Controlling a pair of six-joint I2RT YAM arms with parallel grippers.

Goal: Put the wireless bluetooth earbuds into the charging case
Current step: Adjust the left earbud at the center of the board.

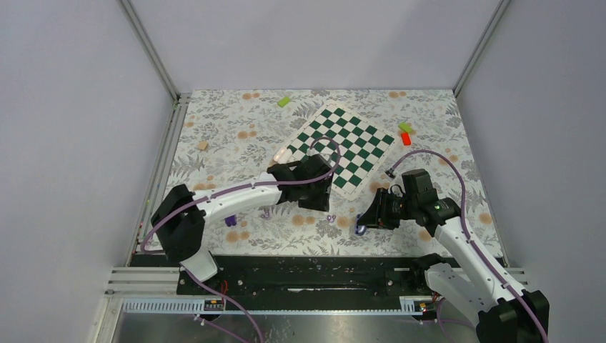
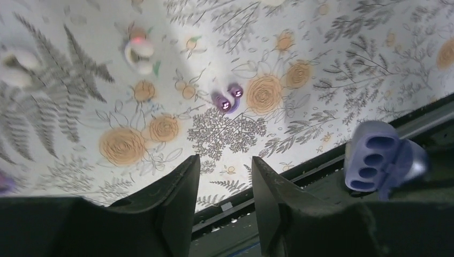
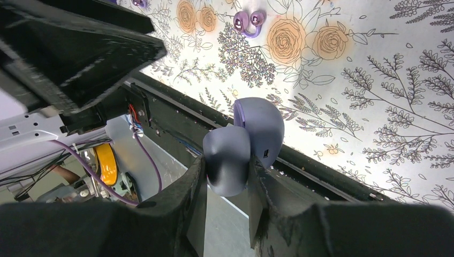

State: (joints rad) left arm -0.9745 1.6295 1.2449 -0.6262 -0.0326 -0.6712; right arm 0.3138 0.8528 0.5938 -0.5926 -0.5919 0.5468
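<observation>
R gripper (image 3: 227, 170) has the charging case (image 3: 260, 126); earbuds (image 2: 227, 99) lie loose on the surface (image 2: 342, 48).
R jaws are clamped on the lavender case, held off the floral surface nr the black front rail (image 3: 176, 115); lid looks swung open. L gripper (image 2: 224, 160) approx half open, nothing btwn its fingers, hovering over the surface just short of one of the purple earbuds. These lie apart from each other and from the case.

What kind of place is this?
Probably a robot test bench in a lab: two white-and-black robot arms bolted to a black rail, with plain grey walls around a flowery tablecloth and a green-and-white chessboard.
</observation>
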